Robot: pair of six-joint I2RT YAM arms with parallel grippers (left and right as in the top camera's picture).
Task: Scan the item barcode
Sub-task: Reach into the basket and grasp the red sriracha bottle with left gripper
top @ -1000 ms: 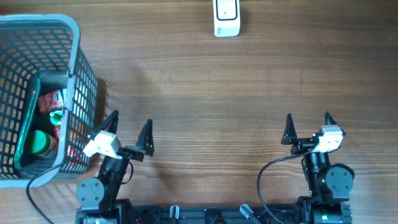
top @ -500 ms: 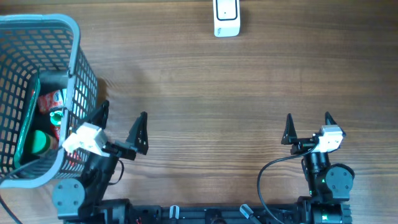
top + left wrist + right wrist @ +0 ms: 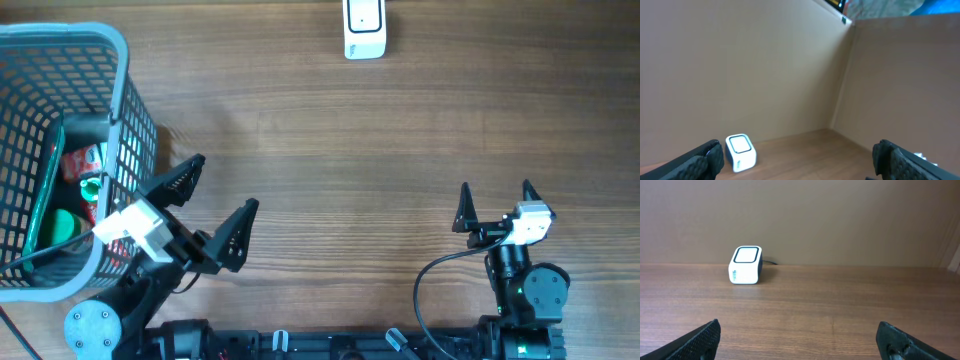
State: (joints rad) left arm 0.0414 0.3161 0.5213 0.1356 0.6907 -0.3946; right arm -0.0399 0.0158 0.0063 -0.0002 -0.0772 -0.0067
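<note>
Left gripper is seen spread wide beside the basket, nothing held; right gripper is likewise apart and empty. Items are kept inside the basket, well apart from the scanner. Nothing has been picked or scanned yet.

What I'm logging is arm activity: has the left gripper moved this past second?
Yes. The left gripper rose beside the basket rim, its fingers turning toward the barcode scanner.
</note>
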